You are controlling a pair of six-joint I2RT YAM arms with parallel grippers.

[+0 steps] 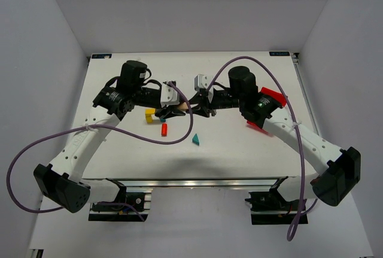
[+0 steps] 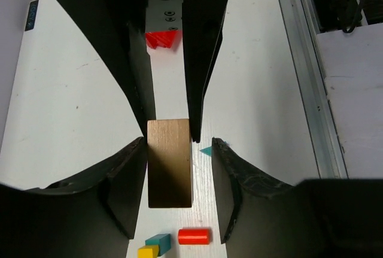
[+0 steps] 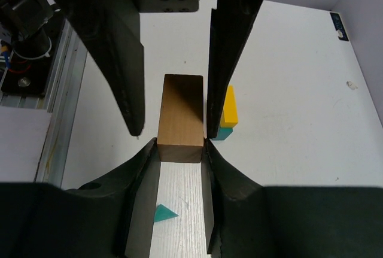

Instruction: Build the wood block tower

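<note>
A plain tan wood block [image 3: 179, 127] hangs above the table between both grippers. My right gripper [image 3: 179, 143] is shut on one end of it. My left gripper [image 2: 179, 142] is open around the other end [image 2: 170, 163]: one finger [image 2: 127, 186] lies against the block and the other stands clear of it. In the top view the two grippers, left [image 1: 173, 113] and right [image 1: 198, 106], meet at mid-table. On the table below lie a yellow block [image 1: 149, 116] with a teal cube [image 2: 158, 243] beside it, a red cylinder [image 1: 164, 129] and a teal triangle [image 1: 195, 139].
A red plastic bin [image 1: 268, 103] sits at the right, partly under my right arm, and shows in the left wrist view [image 2: 163, 38]. Purple cables loop over the table's front half. White walls enclose the table on three sides.
</note>
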